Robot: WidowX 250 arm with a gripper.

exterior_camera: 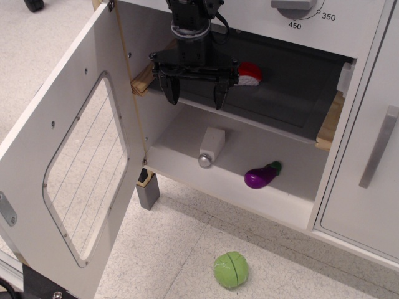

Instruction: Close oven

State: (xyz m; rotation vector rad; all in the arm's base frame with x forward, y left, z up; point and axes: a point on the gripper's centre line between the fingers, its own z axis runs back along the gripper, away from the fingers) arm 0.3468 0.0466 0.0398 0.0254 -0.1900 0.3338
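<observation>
So the oven (pixel 249 118) was still wide open at this point, basically nothing of the closing looked done. Its door (pixel 68 156), the one with the rounded wire-lined window, was swung all the way out to the left. The gripper (pixel 194 93) hung in front of the dark grey tray (pixel 280 93), fingers spread apart, holding nothing and nowhere near the door. My guess: it had to get round behind that door and push it shut, so the whole job was left.

Count: one red-and-white toy (pixel 250 73) on the tray, one white shaker-ish bottle (pixel 211 147) and one purple eggplant (pixel 262 176) on the oven bottom, one green ball-shaped veggie (pixel 230 269) on the floor
</observation>
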